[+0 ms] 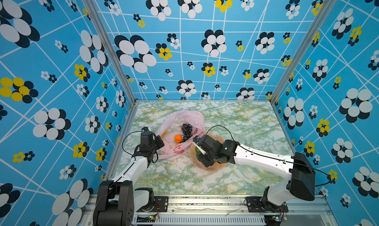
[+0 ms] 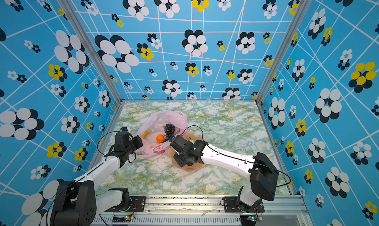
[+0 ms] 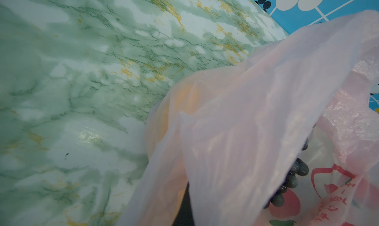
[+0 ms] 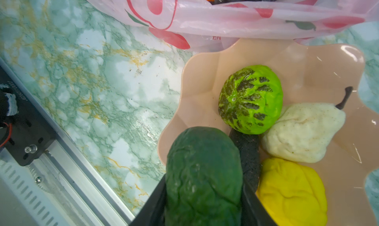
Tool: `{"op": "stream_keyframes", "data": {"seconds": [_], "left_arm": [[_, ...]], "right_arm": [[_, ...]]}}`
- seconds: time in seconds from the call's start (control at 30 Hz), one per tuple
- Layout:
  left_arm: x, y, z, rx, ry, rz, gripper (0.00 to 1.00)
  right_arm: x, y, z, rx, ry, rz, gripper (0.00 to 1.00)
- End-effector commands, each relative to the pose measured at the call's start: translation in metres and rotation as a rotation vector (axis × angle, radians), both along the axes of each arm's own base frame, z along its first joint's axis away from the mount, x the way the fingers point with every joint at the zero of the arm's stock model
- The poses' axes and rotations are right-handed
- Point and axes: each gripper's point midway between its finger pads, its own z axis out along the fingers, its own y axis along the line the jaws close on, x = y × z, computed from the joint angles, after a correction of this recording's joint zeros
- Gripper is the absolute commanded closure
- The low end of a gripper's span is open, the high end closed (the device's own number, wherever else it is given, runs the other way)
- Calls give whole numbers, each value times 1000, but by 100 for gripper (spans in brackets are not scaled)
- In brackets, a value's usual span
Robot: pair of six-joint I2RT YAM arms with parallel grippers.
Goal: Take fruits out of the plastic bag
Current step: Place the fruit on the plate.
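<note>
Both top views: high overhead, angled down and forward, whole table (image 1: 235, 120) in frame, nearly same coverage. Left wrist view: close-up ahead of left end effector (image 1: 161, 142), plastic bag (image 3: 246, 122) filling half. Right wrist view: close-up past right end effector (image 4: 203, 200), avocado (image 4: 203, 173), onto plate (image 4: 205, 71). Bag shared by all.

The avocado (image 4: 203, 179) runs off-frame; the plastic bag (image 3: 246, 122) half-hides the grape bunch (image 3: 301, 167).

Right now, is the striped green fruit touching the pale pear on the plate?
Touching. The right wrist view shows the striped green fruit pressed against the pale pear, with no strip of the peach plate between them.
</note>
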Motion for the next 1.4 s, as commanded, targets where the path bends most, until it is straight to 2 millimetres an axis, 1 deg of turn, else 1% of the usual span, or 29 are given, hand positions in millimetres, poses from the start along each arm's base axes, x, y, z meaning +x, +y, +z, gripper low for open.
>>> {"op": "stream_keyframes", "data": {"seconds": [0.0,0.43,0.9,0.97,1.07,1.2,1.33,1.37], "left_arm": [[-3,2,-6,11,6,-6,100],[-2,2,-8,11,10,-7,100],[-2,2,-8,11,9,-6,100],[-2,1,-9,10,10,-8,100],[-2,0,-9,7,10,-12,100],[-1,-2,-9,0,10,-23,100],[0,-4,-9,-7,9,-31,100],[0,-4,-9,-7,10,-33,100]], "right_arm": [[0,-9,-14,-68,-1,5,68],[5,-19,-40,-175,-14,10,67],[7,-18,-53,-213,-8,22,65],[7,-17,-55,-215,-4,24,63],[8,-17,-58,-224,-6,24,57],[9,-17,-56,-222,-14,24,51],[8,-18,-54,-218,-16,23,48],[9,-19,-54,-218,-19,22,46]]}}
